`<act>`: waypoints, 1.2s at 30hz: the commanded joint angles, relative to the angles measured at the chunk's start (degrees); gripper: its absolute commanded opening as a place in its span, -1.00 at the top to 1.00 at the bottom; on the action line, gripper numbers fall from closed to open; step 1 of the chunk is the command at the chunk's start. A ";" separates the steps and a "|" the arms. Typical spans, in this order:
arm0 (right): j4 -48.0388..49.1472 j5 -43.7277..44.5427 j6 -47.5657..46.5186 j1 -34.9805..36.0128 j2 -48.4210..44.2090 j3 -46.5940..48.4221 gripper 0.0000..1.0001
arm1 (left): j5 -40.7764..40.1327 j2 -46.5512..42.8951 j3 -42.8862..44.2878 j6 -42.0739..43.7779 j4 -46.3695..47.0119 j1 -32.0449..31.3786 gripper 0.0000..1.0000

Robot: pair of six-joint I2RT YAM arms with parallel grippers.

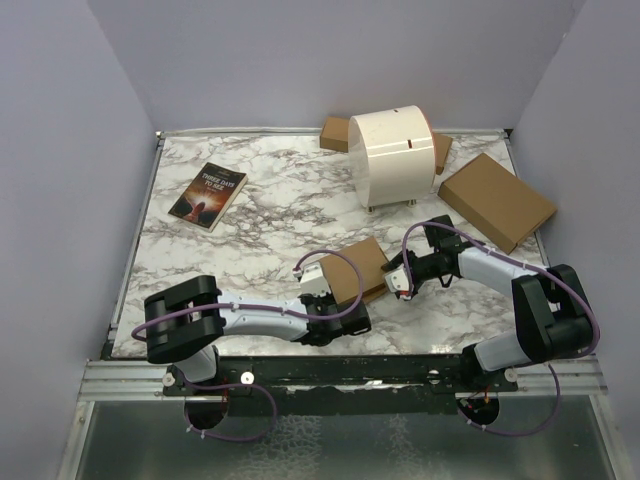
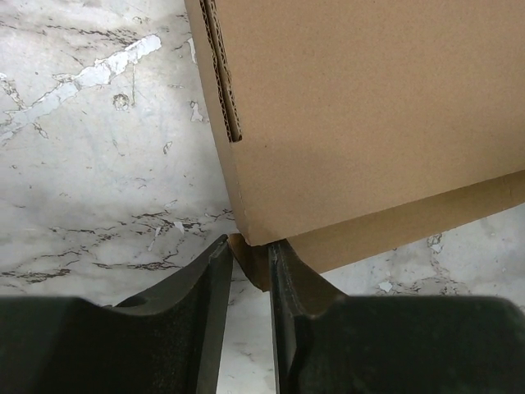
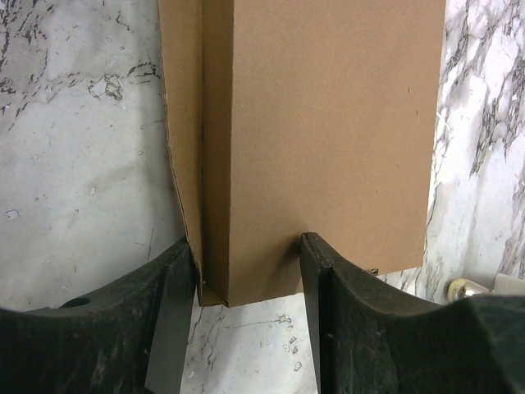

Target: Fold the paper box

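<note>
The paper box (image 1: 362,262) is lying on the marble tabletop (image 1: 250,230), lower middle of the top view. It is looking light, thin and easily creased, so its edges and flaps are seeming the safest holds. The left pincer (image 2: 248,248) is pinching its lower corner narrowly. The right pincer (image 3: 246,246) is straddling and gripping a folded end.

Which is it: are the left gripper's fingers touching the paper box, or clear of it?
Touching. In the left wrist view both fingers of the left gripper pinch the lower corner of the paper box, no gap either side.
</note>
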 commanded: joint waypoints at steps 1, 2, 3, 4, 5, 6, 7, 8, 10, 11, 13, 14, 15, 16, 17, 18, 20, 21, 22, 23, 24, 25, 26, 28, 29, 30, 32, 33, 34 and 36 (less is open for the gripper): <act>-2.65 0.36 2.00 0.53 1.47 0.00 0.00 | 4.42 2.14 0.27 1.10 -2.40 -0.76 0.44; -2.65 0.40 2.00 0.54 1.50 -0.04 0.00 | 4.36 2.22 0.44 1.16 -2.58 -0.76 0.44; -2.65 0.32 1.96 0.54 1.56 -0.02 0.00 | 4.34 2.31 0.75 1.24 -2.82 -0.76 0.44; -2.65 0.32 1.97 0.54 1.57 0.01 0.00 | 4.27 2.35 0.95 1.27 -3.04 -0.84 0.44; -2.65 0.31 2.00 0.54 1.52 0.01 0.00 | 4.25 2.48 1.26 1.28 -3.26 -0.93 0.44; -2.65 0.24 2.04 0.54 1.56 0.05 0.00 | 4.25 2.62 1.42 1.25 -3.43 -1.06 0.44; -2.68 0.29 2.04 0.54 1.55 0.14 0.00 | 4.25 2.67 1.71 1.29 -3.50 -1.17 0.44; -2.61 0.31 2.08 0.53 1.57 0.15 0.00 | 4.30 2.74 1.87 1.26 -3.63 -1.32 0.43; -2.65 0.29 2.07 0.62 1.53 0.17 0.00 | 4.42 3.05 2.28 1.14 -4.00 -1.71 0.42; -2.65 0.30 2.08 0.63 1.55 0.14 0.00 | 4.47 3.15 2.49 0.92 -4.20 -1.87 0.41; -2.65 0.30 2.09 0.62 1.50 0.23 0.00 | 4.51 3.28 2.69 0.38 -4.43 -2.37 0.40; -2.65 0.22 2.09 0.63 1.55 0.27 0.00 | 4.51 3.29 2.79 0.05 -4.43 -2.63 0.40; -2.65 0.23 2.13 0.63 1.53 0.20 0.00 | 4.47 3.29 2.88 -0.20 -4.56 -2.83 0.39; -2.65 0.21 2.17 0.63 1.58 0.25 0.00 | 4.43 3.29 2.96 -0.35 -4.57 -3.09 0.39; -2.65 0.25 2.17 0.69 1.60 0.31 0.00 | 4.31 3.29 3.09 -0.53 -4.62 -3.25 0.39; -2.70 0.31 2.18 0.71 1.65 0.33 0.00 | 4.19 3.29 3.18 -0.83 -4.78 -3.38 0.39; -2.68 0.31 2.22 0.80 1.64 0.36 0.00 | 3.88 3.09 3.24 -1.00 -4.80 -3.61 0.39; -2.65 0.39 2.30 0.78 1.68 0.36 0.00 | 3.71 2.92 3.21 -1.34 -4.83 -3.66 0.39; -2.65 0.38 2.38 0.83 1.71 0.47 0.00 | 3.46 2.63 3.08 -1.74 -4.96 -3.81 0.39; -2.65 0.37 2.43 0.88 1.74 0.48 0.00 | 3.08 2.07 2.85 -2.10 -4.82 -3.90 0.39; -2.73 0.40 2.39 0.93 1.73 0.51 0.00 | 2.84 1.53 2.39 -2.58 -4.69 -4.00 0.39; -2.74 0.40 2.51 0.97 1.75 0.52 0.00 | 2.65 0.75 1.81 -3.10 -4.42 -4.01 0.38; -2.75 0.31 2.59 1.05 1.73 0.55 0.00 | 2.52 -0.29 1.17 -3.67 -4.11 -4.09 0.38; -2.76 0.23 2.73 1.19 1.79 0.56 0.00 | 2.57 -1.89 -0.44 -4.53 -3.14 -4.10 0.36; -2.73 0.23 2.86 1.30 1.83 0.62 0.00 | 2.58 -2.65 -1.16 -4.69 -2.51 -4.10 0.35; -2.74 0.23 2.96 1.40 1.88 0.57 0.00 | 2.58 -3.41 -1.83 -4.55 -1.88 -4.15 0.35; -2.76 0.14 3.13 1.65 1.97 0.58 0.00 | 2.71 -4.60 -2.94 -3.89 -0.77 -4.15 0.35; -2.70 0.13 3.18 1.74 1.99 0.61 0.00 | 2.82 -5.09 -3.23 -3.10 -0.16 -4.19 0.35; -2.69 0.14 3.18 1.77 2.00 0.71 0.00 | 2.98 -5.45 -3.51 -2.29 0.33 -4.19 0.34; -2.73 0.09 3.22 1.86 2.00 0.71 0.00 | 3.34 -6.22 -4.02 -0.24 1.51 -4.26 0.33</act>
